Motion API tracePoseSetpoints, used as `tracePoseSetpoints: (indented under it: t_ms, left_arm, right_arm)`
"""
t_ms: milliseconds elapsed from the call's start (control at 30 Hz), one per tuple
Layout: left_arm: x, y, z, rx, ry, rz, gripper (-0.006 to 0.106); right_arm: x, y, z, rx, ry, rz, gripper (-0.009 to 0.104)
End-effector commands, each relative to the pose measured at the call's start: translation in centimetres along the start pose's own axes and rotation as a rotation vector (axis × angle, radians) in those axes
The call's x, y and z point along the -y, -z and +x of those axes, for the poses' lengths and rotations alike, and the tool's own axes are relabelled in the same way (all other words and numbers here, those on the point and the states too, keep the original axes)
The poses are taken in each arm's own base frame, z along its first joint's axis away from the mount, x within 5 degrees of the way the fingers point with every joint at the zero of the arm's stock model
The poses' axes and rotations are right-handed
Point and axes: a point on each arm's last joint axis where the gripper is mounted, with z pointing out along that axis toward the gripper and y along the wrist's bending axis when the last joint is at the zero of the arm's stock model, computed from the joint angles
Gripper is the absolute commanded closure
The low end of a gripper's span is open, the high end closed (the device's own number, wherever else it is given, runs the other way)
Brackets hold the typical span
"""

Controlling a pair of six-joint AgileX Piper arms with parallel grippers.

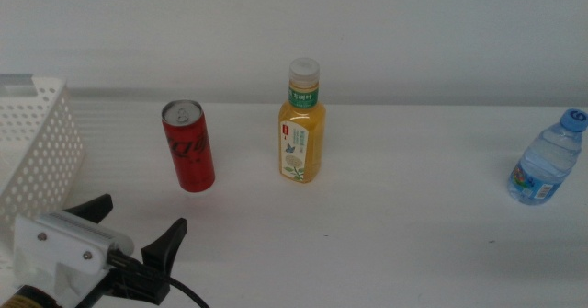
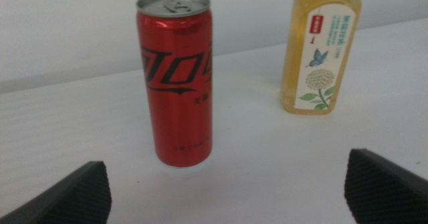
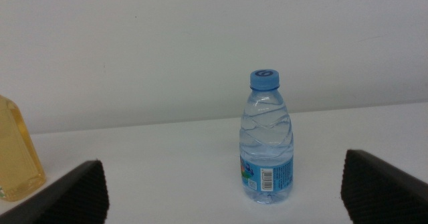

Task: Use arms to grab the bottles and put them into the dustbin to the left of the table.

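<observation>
Two bottles and a can stand upright on the white table (image 1: 395,244). The slim red soda can (image 1: 188,147) is left of centre. The orange juice bottle (image 1: 301,124) with a white cap is in the middle. The small clear water bottle (image 1: 547,161) with a blue cap is at the far right. The white perforated dustbin (image 1: 37,142) sits at the left edge. My left gripper (image 1: 144,211) is open at the bottom left, in front of the can (image 2: 177,83) and apart from it. My right gripper (image 3: 222,157) is open and faces the water bottle (image 3: 266,140) from a distance. It is out of the middle view.
A plain white wall (image 1: 413,32) closes the back of the table. The juice bottle (image 2: 319,50) stands beside the can in the left wrist view, and its edge (image 3: 17,154) shows in the right wrist view. Bare tabletop lies between the bottles.
</observation>
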Motion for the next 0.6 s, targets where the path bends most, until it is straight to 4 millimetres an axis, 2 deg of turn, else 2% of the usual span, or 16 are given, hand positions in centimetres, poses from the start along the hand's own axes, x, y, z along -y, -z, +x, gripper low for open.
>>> tracePoseSetpoints:
  t_ms: [0, 433, 567]
  left_arm:
    - [0.4, 0.8, -0.3, 0.064, 0.003, 0.021, 0.007]
    - [-0.7, -3.1, -0.9, -0.062, 0.027, -0.030, 0.007]
    - [-0.9, -4.2, -0.2, -0.063, 0.048, -0.027, 0.007]
  right_arm:
    - [0.1, 0.0, 1.2, 0.005, 0.015, 0.000, 0.002]
    - [0.1, 0.0, 1.2, 0.005, 0.015, 0.000, 0.002]
    - [0.1, 0.0, 1.2, 0.005, 0.015, 0.000, 0.002]
